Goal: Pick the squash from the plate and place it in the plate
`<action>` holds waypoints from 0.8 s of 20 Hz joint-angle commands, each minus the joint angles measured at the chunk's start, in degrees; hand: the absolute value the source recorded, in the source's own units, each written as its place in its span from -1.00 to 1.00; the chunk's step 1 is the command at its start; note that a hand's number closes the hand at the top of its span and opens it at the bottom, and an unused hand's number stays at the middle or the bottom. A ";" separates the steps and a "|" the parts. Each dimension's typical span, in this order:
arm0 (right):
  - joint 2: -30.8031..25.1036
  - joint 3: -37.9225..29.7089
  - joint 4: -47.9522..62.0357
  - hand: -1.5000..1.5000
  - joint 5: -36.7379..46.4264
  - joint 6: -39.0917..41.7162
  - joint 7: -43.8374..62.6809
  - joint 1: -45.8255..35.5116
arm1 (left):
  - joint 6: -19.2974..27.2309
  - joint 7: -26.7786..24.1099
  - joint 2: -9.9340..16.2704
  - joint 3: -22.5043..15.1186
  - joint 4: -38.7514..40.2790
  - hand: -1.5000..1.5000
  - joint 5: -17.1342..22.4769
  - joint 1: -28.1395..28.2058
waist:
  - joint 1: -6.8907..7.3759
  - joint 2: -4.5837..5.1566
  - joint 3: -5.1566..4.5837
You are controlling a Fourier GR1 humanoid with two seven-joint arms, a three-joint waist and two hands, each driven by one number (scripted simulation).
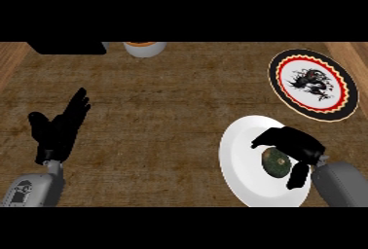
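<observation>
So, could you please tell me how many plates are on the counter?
2: a white plate at lower right holding the squash, and a black, red-ringed plate at upper right. None seem hidden.

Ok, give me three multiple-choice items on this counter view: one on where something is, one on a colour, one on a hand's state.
1. Where does the squash lie?
A. on the white plate
B. on the patterned plate
C. on the bare counter

2. What colour is the ring on the patterned plate?
A. blue
B. red
C. green

3. How is the left hand?
A. curled round the squash
B. open, fingers straight, holding nothing
C. pressing on a plate

Answers: 1 A, the dark green squash sits on the white plate under the right hand. 2 B, a red ring runs inside the black rim. 3 B, it shows at the view's left, apart from both plates.
</observation>
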 commanded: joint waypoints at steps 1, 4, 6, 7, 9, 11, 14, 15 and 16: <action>1.89 3.04 -1.76 1.00 2.72 0.16 -2.11 1.95 | -0.88 -1.17 -0.14 1.13 2.89 0.00 -0.70 -0.79 | -0.24 0.24 0.38; 4.00 1.39 3.45 1.00 3.69 -3.89 -4.27 1.38 | -0.49 -2.42 -1.18 1.04 2.25 0.00 -1.85 -0.44 | -0.13 0.29 0.40; 2.88 0.24 0.84 1.00 2.68 -2.14 -4.97 2.53 | 1.17 0.35 -2.12 0.08 1.82 0.00 -3.32 -1.87 | -0.27 0.24 0.39; 2.52 -1.05 2.44 1.00 2.81 -0.45 -5.20 -0.28 | -2.09 1.27 0.58 2.63 -0.36 0.00 -0.68 -1.25 | -0.02 0.23 0.40; 4.71 -0.14 -0.53 1.00 2.68 -3.92 -4.66 4.66 | -0.13 3.51 -1.27 0.71 -3.72 0.00 -1.62 -0.15 | -0.17 0.13 0.41; 5.76 -2.37 -1.81 1.00 1.70 -5.27 -3.69 3.61 | -2.98 0.41 0.38 3.00 -1.78 0.00 0.23 2.13 | -0.08 0.16 0.40; 14.80 -8.70 2.29 1.00 0.80 -2.64 16.74 -5.78 | -1.43 -0.03 -2.30 0.60 0.33 0.00 -1.25 -0.81 | 0.53 0.46 0.39; 17.57 -11.09 3.13 1.00 0.19 -2.66 23.01 -8.21 | -1.35 1.13 -0.75 0.67 -1.27 0.00 -1.99 -1.34 | 1.39 0.43 0.42; 19.88 -12.44 4.21 1.00 0.75 -4.13 28.37 -9.75 | -0.66 1.47 -2.43 0.36 0.20 0.00 -1.65 -1.78 | 1.30 0.72 0.36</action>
